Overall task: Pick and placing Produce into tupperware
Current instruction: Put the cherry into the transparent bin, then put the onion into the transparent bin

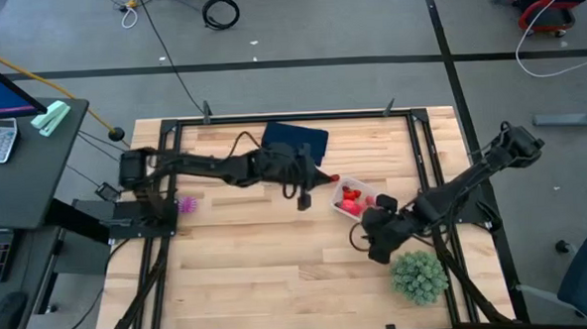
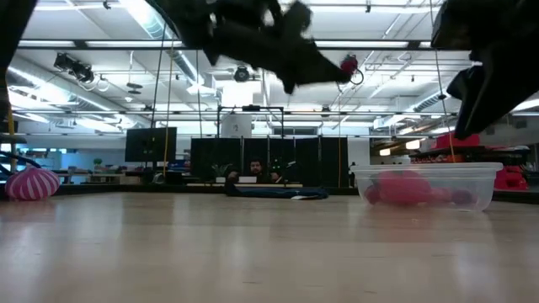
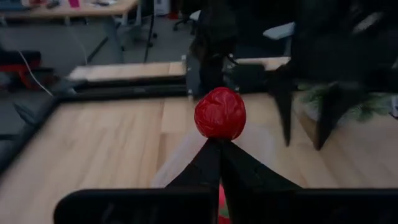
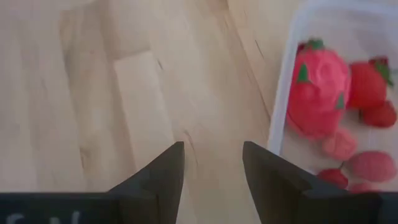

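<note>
The left claw (image 1: 319, 176) is pinched shut on a small red fruit (image 3: 219, 112), held in the air above the bench (image 1: 248, 256). The tub (image 1: 360, 198), already holding red and pink produce, lies just beyond it toward the right arm, its long axis running diagonally. The right claw (image 1: 376, 242), part open and empty, hovers just beside the tub's near edge.

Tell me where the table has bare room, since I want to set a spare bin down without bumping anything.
The near half of the table is bare wood, from the left frame rail across to the green plant. Crowded: the far middle, with the navy cloth, the left gripper pinching a red piece, the tupperware, and the right gripper. A pink piece lies far left.
</note>
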Motion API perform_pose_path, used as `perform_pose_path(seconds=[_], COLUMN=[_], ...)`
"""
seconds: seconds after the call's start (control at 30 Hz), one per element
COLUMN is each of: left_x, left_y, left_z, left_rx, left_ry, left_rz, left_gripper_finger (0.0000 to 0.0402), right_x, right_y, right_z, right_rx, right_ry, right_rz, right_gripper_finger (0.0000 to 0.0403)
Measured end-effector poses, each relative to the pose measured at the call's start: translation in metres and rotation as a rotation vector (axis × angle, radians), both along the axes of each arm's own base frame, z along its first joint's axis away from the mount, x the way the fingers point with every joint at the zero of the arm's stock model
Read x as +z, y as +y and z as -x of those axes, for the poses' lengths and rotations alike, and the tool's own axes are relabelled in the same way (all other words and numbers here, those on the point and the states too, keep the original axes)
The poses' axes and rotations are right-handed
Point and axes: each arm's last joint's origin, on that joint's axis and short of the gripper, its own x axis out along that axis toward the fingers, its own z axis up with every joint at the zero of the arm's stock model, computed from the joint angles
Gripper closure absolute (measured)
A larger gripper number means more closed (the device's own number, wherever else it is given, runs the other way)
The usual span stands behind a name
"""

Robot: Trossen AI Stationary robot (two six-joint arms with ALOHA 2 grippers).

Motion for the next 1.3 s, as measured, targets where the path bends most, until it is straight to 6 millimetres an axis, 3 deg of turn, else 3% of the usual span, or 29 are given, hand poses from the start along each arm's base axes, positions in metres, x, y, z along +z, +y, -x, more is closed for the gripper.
perform_pose_path(seconds=[0.27,0.47,0.67,0.8,1.07,1.17,1.3], left_x=[-0.073,-0.095,-0.115,-0.115,-0.115,-0.100,-0.061], left_y=[0.002,0.007,0.009,0.011,0.011,0.010,0.010], left_z=[-0.046,-0.069,-0.075,-0.075,-0.075,-0.073,-0.065], left_rx=[-0.010,0.003,0.014,0.048,0.058,0.066,0.064], left_ry=[-0.001,0.008,0.070,0.071,0.077,0.054,0.048], left_rz=[0.006,0.033,0.040,0.023,0.007,0.041,0.041], left_gripper_finger=[0.0395,0.0383,0.0392,0.0376,0.0304,0.0287,0.0282], right_x=[0.002,0.002,0.002,0.002,0.002,0.003,0.003], right_y=[0.007,0.007,0.007,0.007,0.007,0.007,0.006], right_z=[0.002,0.002,0.002,0.002,0.002,0.001,0.001], right_rx=[-0.006,-0.008,-0.007,-0.007,-0.007,-0.014,-0.020], right_ry=[-0.073,-0.077,-0.078,-0.078,-0.079,-0.087,-0.095], right_rz=[0.068,0.075,0.077,0.078,0.078,0.090,0.111], right_gripper_finger=[0.0231,0.0231,0.0231,0.0231,0.0231,0.0231,0.0231])
